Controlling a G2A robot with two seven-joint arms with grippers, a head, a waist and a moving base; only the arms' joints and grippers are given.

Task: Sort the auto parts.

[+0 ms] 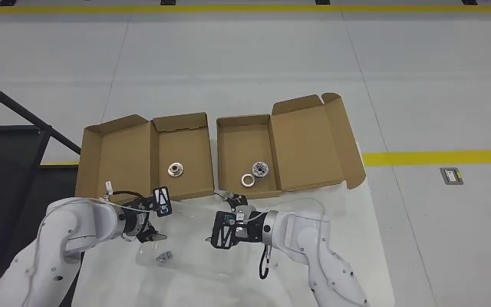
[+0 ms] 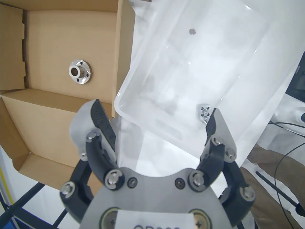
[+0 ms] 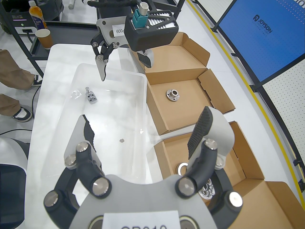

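The left gripper (image 2: 155,116) has its jaws spread wide, pads facing each other. The right gripper (image 3: 145,117) is equally parted, and the left gripper sits straight ahead of its jaws. The left arm (image 1: 77,226) and the right arm (image 1: 314,245) bend inward.
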